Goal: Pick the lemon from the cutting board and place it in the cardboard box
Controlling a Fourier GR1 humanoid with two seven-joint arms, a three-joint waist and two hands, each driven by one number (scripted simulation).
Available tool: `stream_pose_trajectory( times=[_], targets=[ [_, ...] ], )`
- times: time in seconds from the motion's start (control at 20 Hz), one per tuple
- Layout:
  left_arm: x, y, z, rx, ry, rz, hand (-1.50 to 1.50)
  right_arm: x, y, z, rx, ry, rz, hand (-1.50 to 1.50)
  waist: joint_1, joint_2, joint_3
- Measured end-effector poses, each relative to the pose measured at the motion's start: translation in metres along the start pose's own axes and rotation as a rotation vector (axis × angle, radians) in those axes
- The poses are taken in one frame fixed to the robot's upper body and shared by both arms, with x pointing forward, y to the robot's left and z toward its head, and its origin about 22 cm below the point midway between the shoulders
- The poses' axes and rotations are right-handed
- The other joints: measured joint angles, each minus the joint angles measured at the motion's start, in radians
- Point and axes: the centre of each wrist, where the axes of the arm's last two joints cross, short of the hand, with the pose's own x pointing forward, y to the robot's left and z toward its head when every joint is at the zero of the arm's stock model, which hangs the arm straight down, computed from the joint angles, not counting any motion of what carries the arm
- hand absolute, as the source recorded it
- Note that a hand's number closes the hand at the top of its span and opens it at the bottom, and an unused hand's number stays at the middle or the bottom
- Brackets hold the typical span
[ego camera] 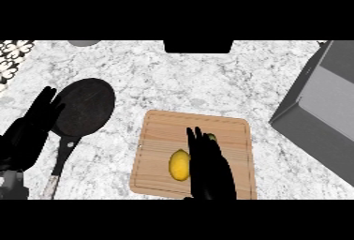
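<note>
Right hand, black, hangs over the rectangular light wooden cutting board near the desk's front edge, fingers straight and together, pointing toward the far edge; it has hold of nothing. Left hand rests open at the left edge of the desk, fingers up, also holding nothing.

Items noted, largest first:

1. White-and-grey speckled stone desk, carrying all items.
2. Grey open box at the right edge of the desk. It reads as grey rather than cardboard brown; by the task, it is judged to be the destination.
3. Wooden cutting board, as above, close to the box.
4. Round black frying pan with a dark handle, left of the board, just beside the left hand.
5. Small yellow oval lemon, lying on the board's front half, just left of the right hand's fingers; whether they touch cannot be told.

Handling assessment: the lemon is judged light, stiff enough not to crush, smooth-skinned and liable to roll. Recommended hold is across its middle, fingers one side and thumb the other, not at the tapered ends.
</note>
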Motion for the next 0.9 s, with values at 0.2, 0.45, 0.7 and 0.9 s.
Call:
stream_pose_trajectory(
  times=[0.2, 0.45, 0.7, 0.9],
  targets=[
    [-0.007, 0.000, 0.002, 0.001, 0.000, 0.004, 0.00, 0.008, 0.001, 0.000, 0.010, -0.024, 0.011, -1.50, -0.001, 0.000, 0.000],
    [-0.006, 0.004, 0.007, 0.002, -0.001, 0.003, 0.00, 0.014, 0.004, -0.010, -0.004, -0.039, 0.037, -1.50, 0.000, 0.000, 0.001],
    [-0.003, -0.006, 0.002, -0.002, -0.002, 0.001, 0.00, 0.017, 0.006, -0.019, -0.007, -0.033, 0.067, -1.50, -0.003, 0.000, 0.001],
    [-0.003, -0.003, 0.000, -0.006, 0.000, 0.002, 0.00, 0.020, 0.009, -0.028, 0.006, -0.013, 0.090, -1.50, -0.002, 0.000, 0.001]
  ],
)
